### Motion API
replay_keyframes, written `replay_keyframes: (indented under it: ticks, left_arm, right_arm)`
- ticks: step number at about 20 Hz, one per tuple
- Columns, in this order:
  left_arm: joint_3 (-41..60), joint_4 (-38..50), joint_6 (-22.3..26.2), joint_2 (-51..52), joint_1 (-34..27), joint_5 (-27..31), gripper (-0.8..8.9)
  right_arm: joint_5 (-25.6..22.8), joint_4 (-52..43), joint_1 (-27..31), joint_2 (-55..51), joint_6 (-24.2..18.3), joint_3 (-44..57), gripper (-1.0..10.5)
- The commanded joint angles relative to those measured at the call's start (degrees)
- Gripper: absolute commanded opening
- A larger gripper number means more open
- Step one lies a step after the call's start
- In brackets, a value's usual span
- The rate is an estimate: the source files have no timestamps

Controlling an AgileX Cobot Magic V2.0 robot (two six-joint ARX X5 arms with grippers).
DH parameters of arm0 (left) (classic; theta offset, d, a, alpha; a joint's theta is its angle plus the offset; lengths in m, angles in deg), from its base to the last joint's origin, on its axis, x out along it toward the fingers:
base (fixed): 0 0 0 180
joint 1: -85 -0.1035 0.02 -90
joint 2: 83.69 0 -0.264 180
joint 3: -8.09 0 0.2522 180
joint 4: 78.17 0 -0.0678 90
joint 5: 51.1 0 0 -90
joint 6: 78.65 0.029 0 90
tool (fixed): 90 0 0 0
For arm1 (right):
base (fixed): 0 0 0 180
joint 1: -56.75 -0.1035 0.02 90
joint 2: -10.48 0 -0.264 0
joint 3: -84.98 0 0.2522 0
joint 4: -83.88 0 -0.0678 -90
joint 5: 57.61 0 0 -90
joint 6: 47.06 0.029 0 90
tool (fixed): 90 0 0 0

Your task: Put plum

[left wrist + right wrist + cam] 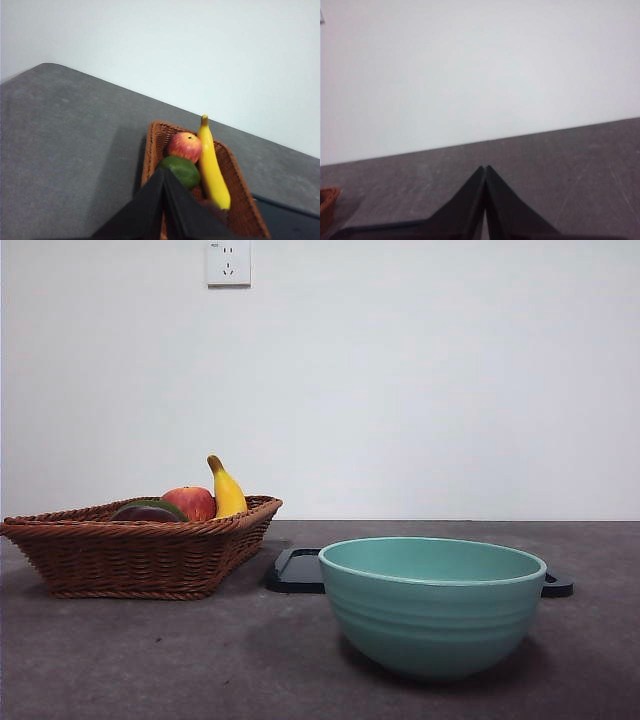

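At left of the front frame, the plum (pixel 146 513) lies low in the wicker basket (pixel 140 555) beside the apple (pixel 190 502). Both grippers' jaws are clenched, empty; the left gripper (pixel 164 172) should release its jaws, then descend between neighbouring fruits.

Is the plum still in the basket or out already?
In: the plum lies inside the wicker basket, beside the apple.

Teal bowl (pixel 432 605), brown woven basket (pixel 140 558), seemingly maroon plum (pixel 147 513).

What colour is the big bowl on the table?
The bowl is pale teal green, clearest in the front view.
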Motion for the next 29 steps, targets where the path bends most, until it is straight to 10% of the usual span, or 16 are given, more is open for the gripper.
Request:
replay_keyframes:
  ticks: [1, 19, 29]
  left_arm:
    - [-4.92, -1.62, -0.31, -3.08, 0.02, -0.24, 0.08]
    - [-29.40, -23.37, 15.28, -29.73, 2.01, -21.68, 0.07]
    - [-34.88, -32.20, 20.39, -34.60, 4.61, -22.18, 0.07]
  right_arm:
    - [0.85, 2.10, 0.02, 2.89, 0.94, -4.87, 0.0]
    - [23.39, 33.16, -0.57, 31.10, -10.12, -34.67, 0.0]
    - [24.79, 42.82, -6.60, 36.98, -16.22, -38.47, 0.0]
